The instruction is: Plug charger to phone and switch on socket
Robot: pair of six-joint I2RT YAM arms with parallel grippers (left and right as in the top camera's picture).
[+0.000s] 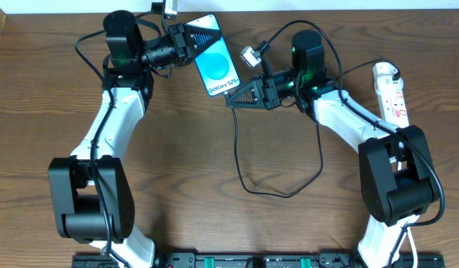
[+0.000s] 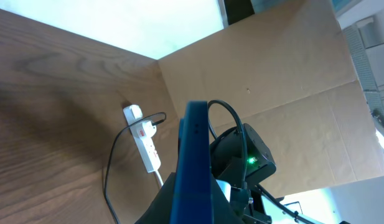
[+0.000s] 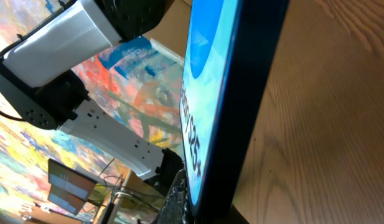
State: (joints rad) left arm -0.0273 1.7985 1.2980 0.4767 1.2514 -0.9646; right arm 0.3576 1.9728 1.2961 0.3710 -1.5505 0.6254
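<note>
Far edge of bench [image 1: 214, 231], middle: phone [image 1: 216, 65], blue screen showing, dark words, grasped by left claw [image 1: 190, 41]. Just beside its near end: right claw [image 1: 235, 99] clenched on charger [image 1: 239, 152]. Thin black line loops over open mid bench. By right edge: white socket [image 1: 391, 93].

Tilted blue-screened phone [image 1: 216, 65], black charger [image 1: 238, 149] cable looped below, white socket [image 1: 391, 93] far right.

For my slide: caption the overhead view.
Left gripper holds the phone; right gripper holds the charger at its bottom edge.
</note>
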